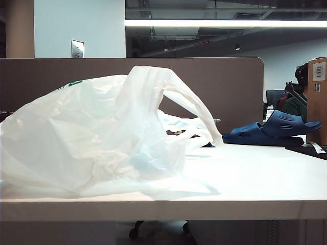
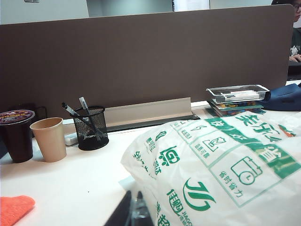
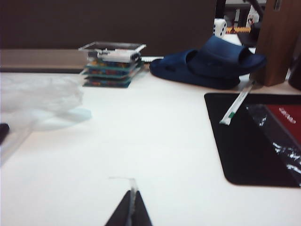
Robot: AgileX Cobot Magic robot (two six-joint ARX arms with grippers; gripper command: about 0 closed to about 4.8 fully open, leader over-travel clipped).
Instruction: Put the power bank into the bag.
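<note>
Your left hand [image 2: 134,212] sits low over the white counter [image 2: 80,183], its fingers pressed together on nothing, right beside the large crinkled translucent white plastic bag [image 2: 221,165] with green print. Your right hand [image 3: 129,212] is likewise closed and empty, low over bare counter (the bag's edge lies off to one side of it). The bag is heaped on the counter's left in the exterior view; I can't make out the power bank.
</note>
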